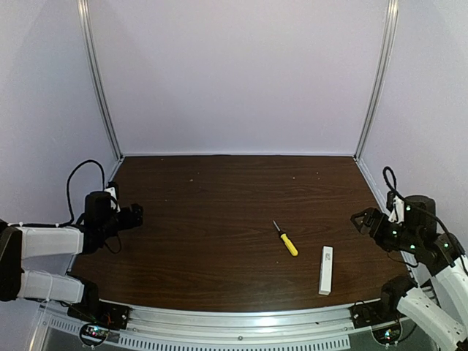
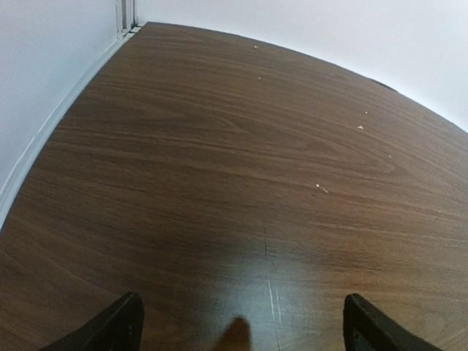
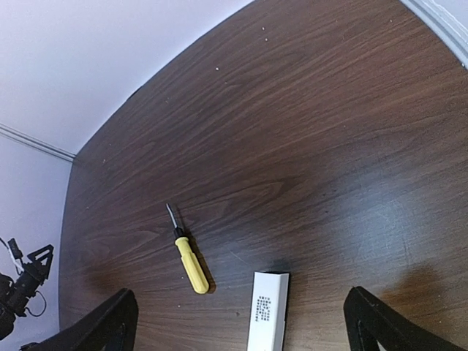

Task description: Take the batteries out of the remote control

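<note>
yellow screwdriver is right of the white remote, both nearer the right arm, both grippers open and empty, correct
Not quite. The top external view shows the yellow-handled screwdriver left of the white remote control, not right of it. Both do lie nearer the right gripper, and it and the left gripper are open and empty.

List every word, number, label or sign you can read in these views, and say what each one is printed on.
No text is legible in any view.
On the remote control: a small block of dark print on its white face, too small and blurred to read.
On the yellow-handled screwdriver: no marking visible.
</note>
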You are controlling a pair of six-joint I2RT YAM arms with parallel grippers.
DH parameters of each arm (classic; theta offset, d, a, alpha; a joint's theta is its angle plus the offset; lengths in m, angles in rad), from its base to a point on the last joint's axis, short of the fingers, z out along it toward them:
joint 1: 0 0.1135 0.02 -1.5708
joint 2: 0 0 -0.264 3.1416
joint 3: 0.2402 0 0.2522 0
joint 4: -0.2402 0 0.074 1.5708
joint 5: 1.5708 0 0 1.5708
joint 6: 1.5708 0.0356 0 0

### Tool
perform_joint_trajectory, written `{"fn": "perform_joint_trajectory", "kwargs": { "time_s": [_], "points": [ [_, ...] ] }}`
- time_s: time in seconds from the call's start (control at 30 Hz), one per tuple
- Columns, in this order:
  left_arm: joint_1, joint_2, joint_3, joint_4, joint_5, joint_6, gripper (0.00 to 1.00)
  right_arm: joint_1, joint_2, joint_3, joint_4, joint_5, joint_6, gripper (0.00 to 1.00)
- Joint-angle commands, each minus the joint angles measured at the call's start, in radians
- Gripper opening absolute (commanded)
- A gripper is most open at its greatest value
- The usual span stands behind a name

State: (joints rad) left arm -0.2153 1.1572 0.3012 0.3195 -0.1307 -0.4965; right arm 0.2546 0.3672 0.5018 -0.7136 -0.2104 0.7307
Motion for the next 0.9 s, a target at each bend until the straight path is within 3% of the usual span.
{"fn": "perform_joint_trajectory", "kwargs": {
  "time_s": [0.0, 0.23, 0.43, 0.8, 0.87],
  "points": [
    [-0.007, 0.007, 0.021, 0.003, -0.016, -0.004, 0.96, 0.105, 0.088, -0.026, 0.054, 0.112, 0.05, 1.0],
    [-0.014, 0.003, 0.021, 0.003, -0.027, -0.002, 0.96, 0.434, 0.318, 0.01, 0.105, 0.413, 0.148, 1.0],
    [-0.016, 0.0, 0.019, 0.003, -0.03, -0.002, 0.96, 0.624, 0.532, 0.055, 0.086, 0.568, 0.244, 1.0],
    [-0.019, -0.002, 0.015, 0.007, -0.035, -0.001, 0.96, 0.701, 0.788, 0.082, 0.127, 0.617, 0.308, 0.99],
    [-0.02, -0.002, 0.015, 0.007, -0.035, -0.001, 0.96, 0.701, 0.806, 0.08, 0.13, 0.622, 0.316, 0.94]
  ]
}}
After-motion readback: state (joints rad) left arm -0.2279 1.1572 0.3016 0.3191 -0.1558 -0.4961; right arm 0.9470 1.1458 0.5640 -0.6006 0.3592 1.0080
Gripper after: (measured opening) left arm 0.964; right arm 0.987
